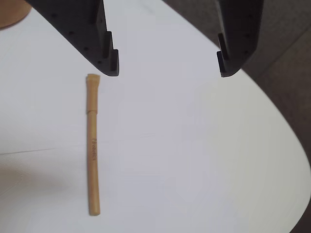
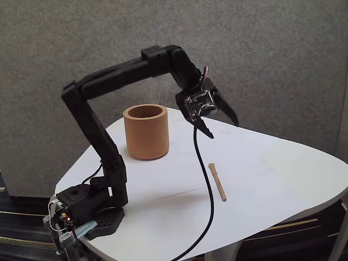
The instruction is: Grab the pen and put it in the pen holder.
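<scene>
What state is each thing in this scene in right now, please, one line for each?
pen: lying flat on the table, free of the gripper.
pen holder: upright, open at the top, with no pen showing in it.
gripper: open, raised above the table, holding nothing.
black cable: hanging from the wrist down past the table edge.
table: white, bearing the arm's base, holder and pen.

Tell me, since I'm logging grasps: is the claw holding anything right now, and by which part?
Nothing is held. The claw is open above the table, and the pen lies flat there, untouched, off to its left in the wrist view.
</scene>
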